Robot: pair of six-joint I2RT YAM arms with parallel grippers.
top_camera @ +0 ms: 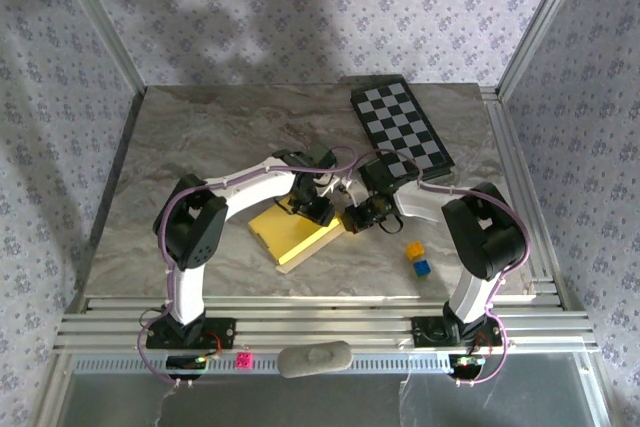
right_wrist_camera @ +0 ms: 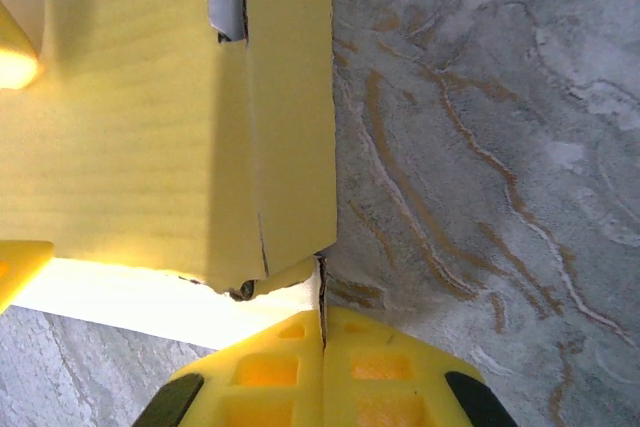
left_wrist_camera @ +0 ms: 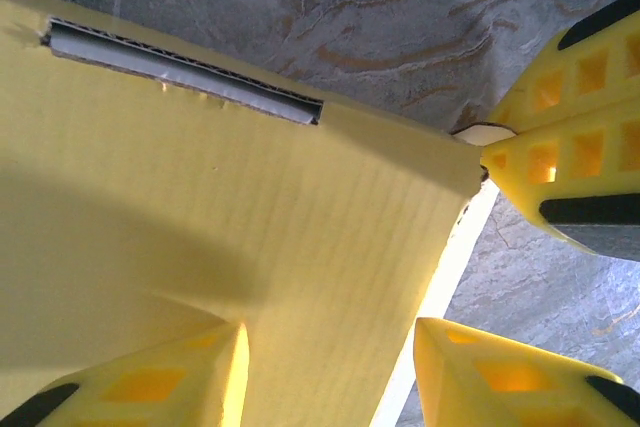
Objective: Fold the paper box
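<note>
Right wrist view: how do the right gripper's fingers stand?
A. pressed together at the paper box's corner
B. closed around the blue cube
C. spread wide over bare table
A: the fingers of the right gripper meet with no gap, pinching the thin pale edge at the corner of the paper box.

White arms (top_camera: 250,185) with black joints (top_camera: 195,229), lilac cables (top_camera: 163,242) and yellow fingers (left_wrist_camera: 170,377).

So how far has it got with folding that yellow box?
Well along, it seems. The box already lies flat with its yellow top panel up. Right now the right pincer is shut on one corner, while the left pincer stands open across the neighbouring edge. A pale flap sticks out along that edge, and the slot on top looks empty, so tucking probably remains.
</note>
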